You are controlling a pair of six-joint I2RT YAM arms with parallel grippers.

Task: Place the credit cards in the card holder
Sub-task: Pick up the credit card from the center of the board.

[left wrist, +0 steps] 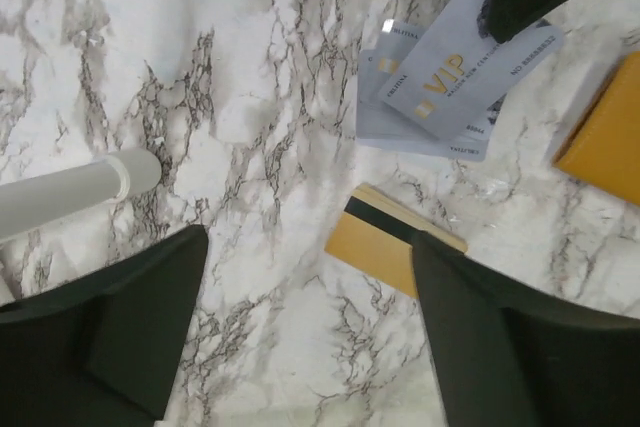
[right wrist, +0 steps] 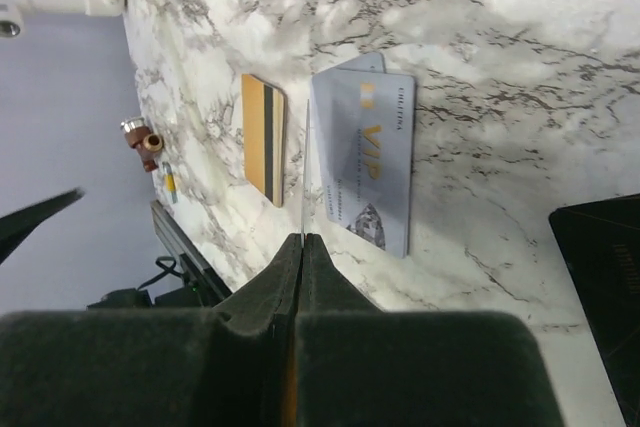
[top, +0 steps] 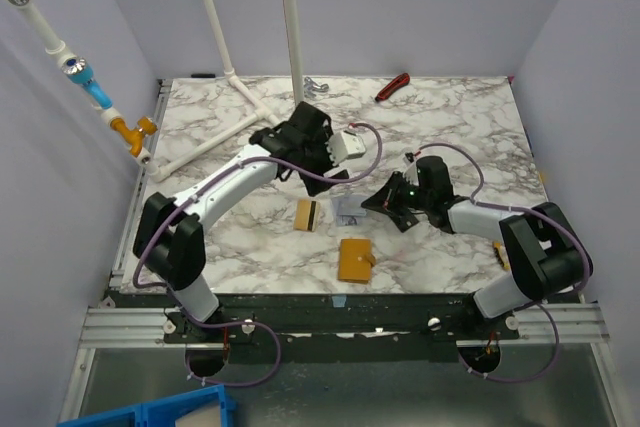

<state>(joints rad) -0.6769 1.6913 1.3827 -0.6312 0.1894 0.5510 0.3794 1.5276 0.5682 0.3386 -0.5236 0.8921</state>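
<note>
Surface: marble table (top: 200,137), lilac walls.
R gripper (right wrist: 303,239): your jaws pinched together on a grey-blue card (right wrist: 304,162), held edge-on.
L gripper (left wrist: 310,307): fingers apart, nothing in them.
Cards: gold card (left wrist: 375,247) under L fingers; grey VIP cards (right wrist: 365,172) just beyond R tips.
Holder: tan card holder (top: 355,260) nearer the bases.

Glossy marble-patterned tabletop (left wrist: 200,97), smooth plastic credit cards (left wrist: 440,87), matt foam-padded hand fingers (left wrist: 120,347).

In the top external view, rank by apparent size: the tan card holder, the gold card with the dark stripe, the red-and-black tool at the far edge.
1. Card holder, largest.
2. Gold card and red-and-black tool look similar; the tool lies farther away, so I won't rank them.
</note>
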